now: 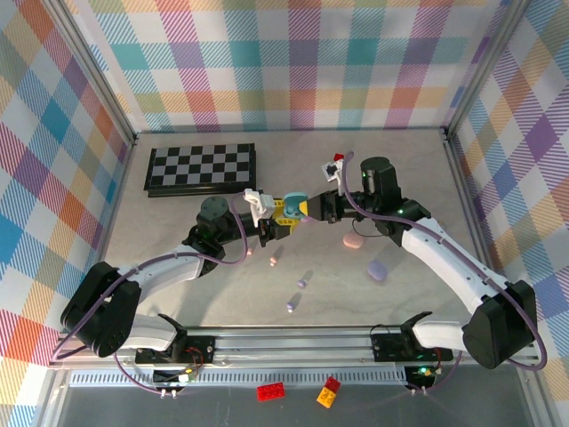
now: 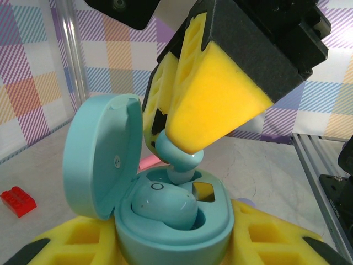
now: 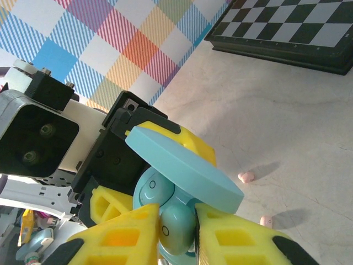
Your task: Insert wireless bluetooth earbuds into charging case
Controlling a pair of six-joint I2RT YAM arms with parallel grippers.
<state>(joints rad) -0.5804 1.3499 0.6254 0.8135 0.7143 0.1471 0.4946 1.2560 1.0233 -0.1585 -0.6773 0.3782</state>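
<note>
A light blue charging case [image 2: 176,237] is held above the table, lid [image 2: 94,154] open, with my left gripper [image 2: 174,245] shut on its base between yellow foam pads. One light blue earbud [image 2: 165,204] lies seated in the case. My right gripper [image 3: 177,226] is part open around a second light blue earbud [image 3: 177,231], whose stem end [image 2: 179,165] touches the case's other slot. In the top view the two grippers meet at the case [image 1: 293,203] mid-table, left gripper [image 1: 281,215] and right gripper [image 1: 313,208].
Loose pink [image 1: 275,256] and purple [image 1: 303,283] earbuds lie on the table near a pink case [image 1: 353,241] and a purple case [image 1: 377,269]. A chessboard [image 1: 202,168] sits at the back left. Red [image 1: 271,390] and yellow [image 1: 329,391] bricks lie by the front rail.
</note>
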